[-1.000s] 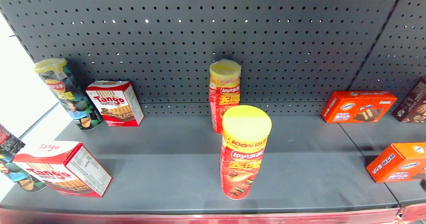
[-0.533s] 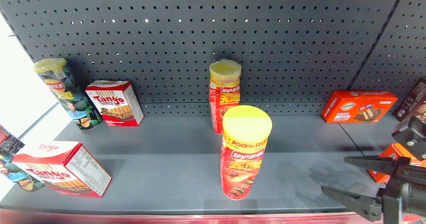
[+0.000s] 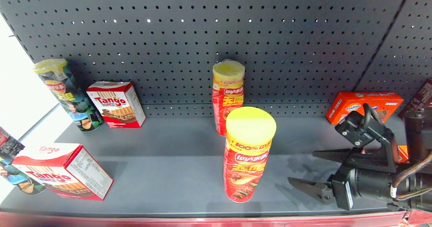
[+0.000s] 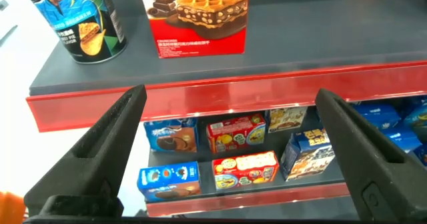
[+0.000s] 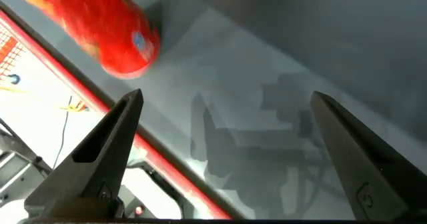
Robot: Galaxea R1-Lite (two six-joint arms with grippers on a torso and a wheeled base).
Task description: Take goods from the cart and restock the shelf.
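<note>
Head view: the right gripper (image 3: 302,168) is hanging over the shelf (image 3: 168,166) near its front edge, jaws spread wide and holding nothing. The front red can (image 3: 248,156) is standing upright under its yellow lid, just to the gripper's left with a gap between them. The fingers are pointing straight at its side. One finger is sitting nearer the back panel and one nearer the shelf lip, so the opening is lying across the can's vertical long axis. That looks to me like a line-up for a side grasp low on the body. The rear red can (image 3: 227,95) is standing behind the front one against the back panel, well clear of the jaws. An orange box (image 3: 364,107) is lying behind the right arm.

Left wrist view: the left gripper (image 4: 230,97) is open wide and empty as well, sitting low in front of the shelf's red lip. It is looking slightly down at a wafer box (image 4: 197,17) and a dark can (image 4: 83,24), with small boxes (image 4: 220,157) on the level below. I'm judging the right arm to be much the nearer to the red cans.

Right wrist view: both wide-set fingers are framing bare grey shelf, and the front red can's base (image 5: 120,41) is lying ahead and off to one finger's side, not between the jaws. My read is that the arm needs to travel on towards the can before any closing.
</note>
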